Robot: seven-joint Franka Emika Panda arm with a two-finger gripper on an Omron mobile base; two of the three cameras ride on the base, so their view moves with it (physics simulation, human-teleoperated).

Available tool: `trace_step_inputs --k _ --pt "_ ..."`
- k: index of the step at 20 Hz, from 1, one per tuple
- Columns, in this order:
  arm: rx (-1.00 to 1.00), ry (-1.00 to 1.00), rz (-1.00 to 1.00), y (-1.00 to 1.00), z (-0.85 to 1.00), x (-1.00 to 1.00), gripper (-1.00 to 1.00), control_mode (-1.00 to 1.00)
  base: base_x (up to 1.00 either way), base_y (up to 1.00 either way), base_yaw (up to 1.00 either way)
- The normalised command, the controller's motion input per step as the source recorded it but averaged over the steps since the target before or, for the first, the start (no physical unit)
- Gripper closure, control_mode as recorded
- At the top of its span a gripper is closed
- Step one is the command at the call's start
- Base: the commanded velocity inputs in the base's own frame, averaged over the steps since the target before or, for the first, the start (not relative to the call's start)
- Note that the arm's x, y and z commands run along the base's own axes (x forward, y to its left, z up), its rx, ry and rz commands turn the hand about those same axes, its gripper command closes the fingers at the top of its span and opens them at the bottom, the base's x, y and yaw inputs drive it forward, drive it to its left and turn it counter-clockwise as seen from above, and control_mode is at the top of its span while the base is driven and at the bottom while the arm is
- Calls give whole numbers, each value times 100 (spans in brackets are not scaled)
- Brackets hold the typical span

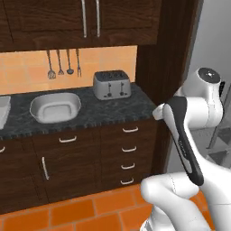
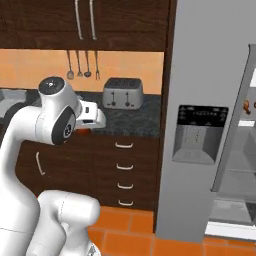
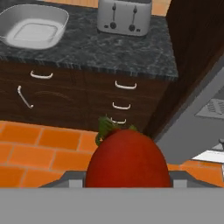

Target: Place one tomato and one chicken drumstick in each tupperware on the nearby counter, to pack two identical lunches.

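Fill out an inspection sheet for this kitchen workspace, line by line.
Surface: dark marbled counter over brown drawers.
Job's things: rounded tupperware on the counter, nothing seen in it; edge of a second tub at far left; tomato held in the gripper, over the orange floor in front of the drawers. Drumsticks: seen in the open fridge.
Clutter: toaster on the counter; utensils hanging on the wall.
Gripper: gripper shut on the tomato.
Cables: nothing seen.
Surroundings: upper cabinets, grey fridge to the right, its door open.

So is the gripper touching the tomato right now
Touching. In the hand view the tomato sits right at the gripper, filling the space between its shut fingers.
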Motion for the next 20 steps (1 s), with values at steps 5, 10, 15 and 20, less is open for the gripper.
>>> trace_step_inputs --k 5,10,15,20 --pt "0 0 0 0 0 0 100 100 2 100 -15" --pt "0 0 0 0 0 0 100 100 17 100 -9" --pt "0 0 0 0 0 0 100 100 54 100 -4" --pt "0 0 0 0 0 0 100 100 43 100 -1"
